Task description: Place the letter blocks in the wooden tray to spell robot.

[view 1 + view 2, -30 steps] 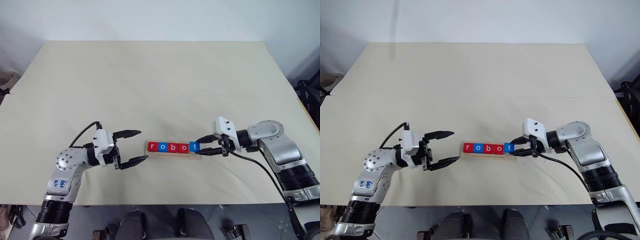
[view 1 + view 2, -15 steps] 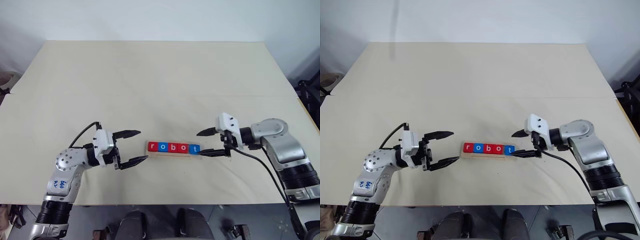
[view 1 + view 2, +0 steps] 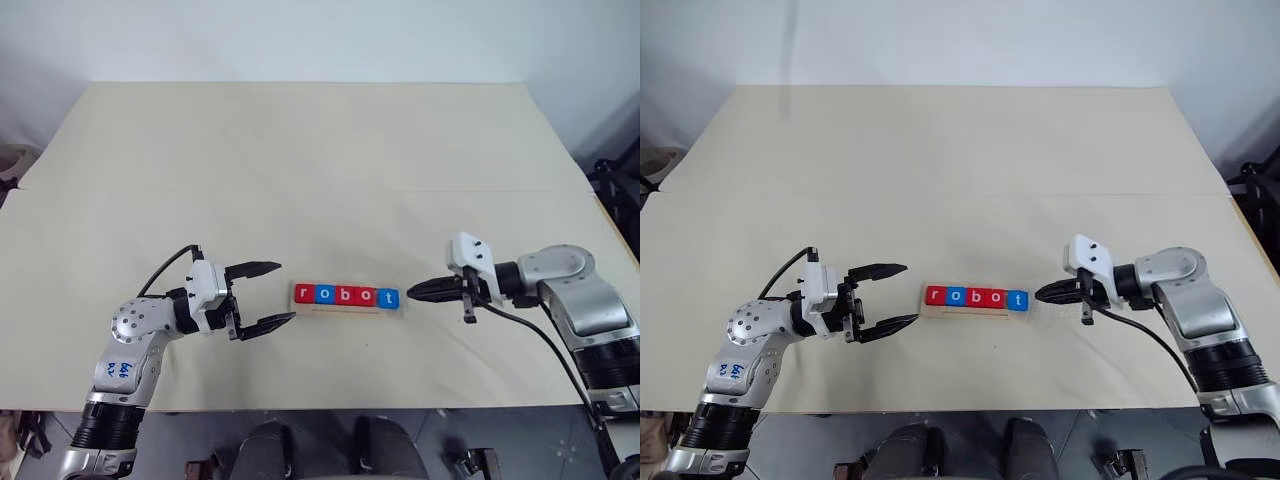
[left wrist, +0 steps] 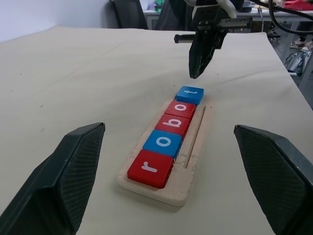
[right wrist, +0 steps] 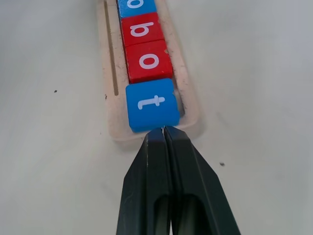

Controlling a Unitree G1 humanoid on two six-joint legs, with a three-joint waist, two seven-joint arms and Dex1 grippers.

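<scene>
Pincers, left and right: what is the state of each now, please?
Left pincer: open, holding nothing.
Right pincer: closed, holding nothing, its tip beside the blue t block.

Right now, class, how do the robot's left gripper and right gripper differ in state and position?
The left gripper has its fingers spread wide apart; the right gripper has its fingers pressed together. The left gripper sits off the r end of the wooden tray with a clear gap; the right gripper's tip is close beside the blue t block at the other end. Both are empty, have black fingers, and point toward the tray.
</scene>
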